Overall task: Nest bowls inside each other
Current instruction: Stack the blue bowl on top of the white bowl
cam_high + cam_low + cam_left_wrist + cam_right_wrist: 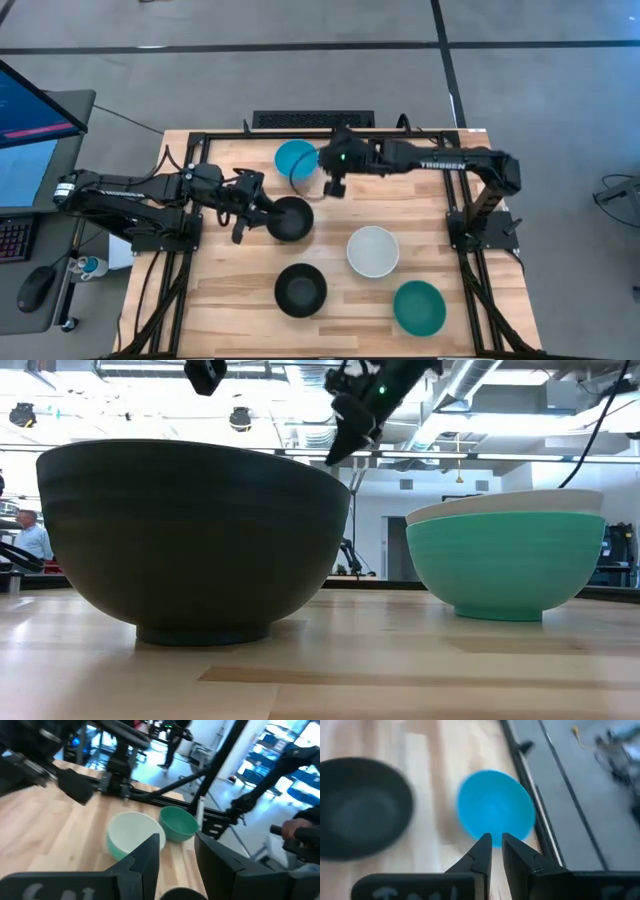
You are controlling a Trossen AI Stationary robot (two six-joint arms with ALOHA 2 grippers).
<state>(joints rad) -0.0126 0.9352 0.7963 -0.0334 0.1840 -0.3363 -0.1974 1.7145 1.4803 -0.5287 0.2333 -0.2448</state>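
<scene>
Right gripper hovers over blue bowl; left gripper, jaws released, beside black bowl

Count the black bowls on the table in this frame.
2. One black bowl sits left of centre by the left pincer; the other black bowl sits nearer the front edge. None seems hidden, though nested ones couldn't be ruled out.

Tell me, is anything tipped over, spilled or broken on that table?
Nothing is spilled or visibly broken. The blue bowl at the table's far edge is upright, its rim clear of the right hand. The black bowls, white bowl and green bowl sit upright, apart. The left hand hovers near one black bowl.
</scene>
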